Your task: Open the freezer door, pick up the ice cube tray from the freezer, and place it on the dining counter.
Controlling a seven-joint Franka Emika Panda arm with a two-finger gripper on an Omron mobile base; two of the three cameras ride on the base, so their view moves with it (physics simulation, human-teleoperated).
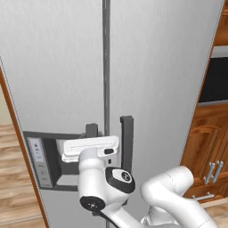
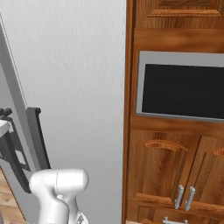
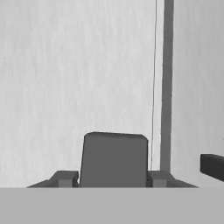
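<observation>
The freezer door (image 1: 58, 67) is brushed silver, with a recessed dispenser panel (image 1: 42, 160) low on its left, and it stands shut against its neighbour. My gripper (image 1: 92, 136) is at the top end of the door's dark grey vertical handle (image 1: 91, 130). In the hand view the handle (image 3: 114, 159) sits between my two fingertips (image 3: 65, 178), which press against its sides, so the gripper (image 3: 112, 178) is shut on it. The ice cube tray is hidden behind the shut door. The dining counter is out of view.
The plain silver fridge door (image 1: 164, 67) on the right has its own dark handle (image 1: 127, 142) close beside mine. Wooden cabinets (image 2: 175, 166) and a built-in dark-glass oven (image 2: 183, 85) stand to the fridge's right. Wooden floor (image 1: 13, 178) lies to the left.
</observation>
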